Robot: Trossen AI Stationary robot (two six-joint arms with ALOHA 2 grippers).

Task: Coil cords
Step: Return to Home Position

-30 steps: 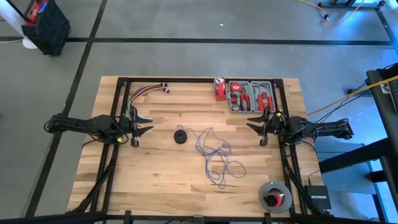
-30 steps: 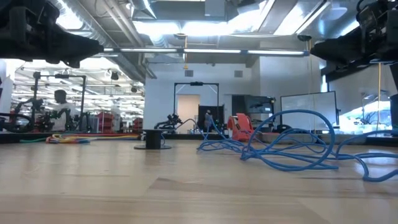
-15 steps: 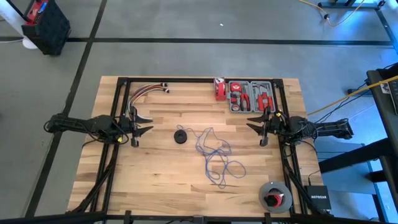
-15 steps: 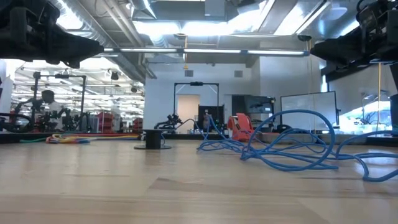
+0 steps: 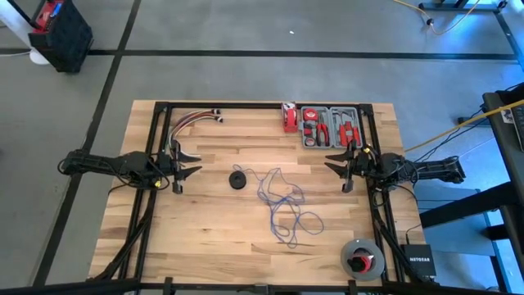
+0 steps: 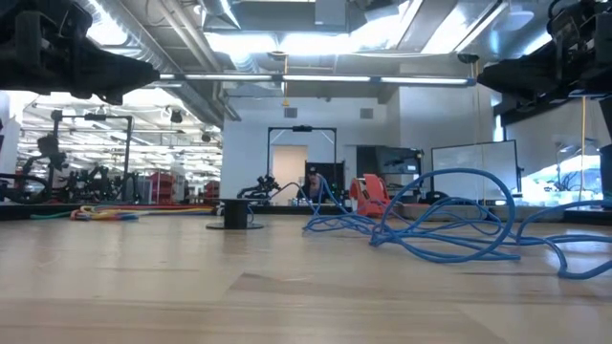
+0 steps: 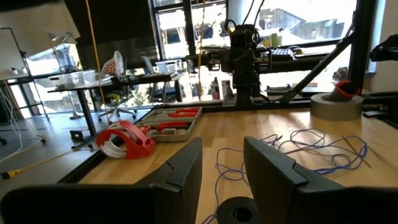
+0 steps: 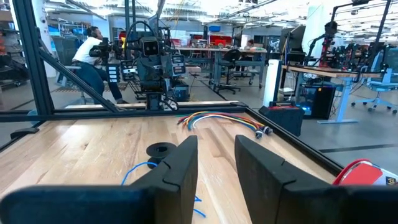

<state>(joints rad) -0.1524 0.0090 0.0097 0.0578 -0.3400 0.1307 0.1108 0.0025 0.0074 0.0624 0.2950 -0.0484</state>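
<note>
Cord first: the thin blue cord lies in loose, tangled loops on the bare wood of the table, around the middle and a little toward the right arm's side. In the low view the loops stand up off the surface in arcs. Nothing grips it.

The small black spool sits flat between the cord and the left arm. Whether a strand reaches it, I cannot tell.

The left end effector hangs above the table's left edge with its fingers apart and nothing in them. Facing it, the right end effector hangs above the right edge, fingers likewise spread and holding nothing.

At the top of the high view, the table edge carries a bundle of coloured wires, a red reel and a tool tray. A grey tape roll lies at the bottom-right corner.
</note>
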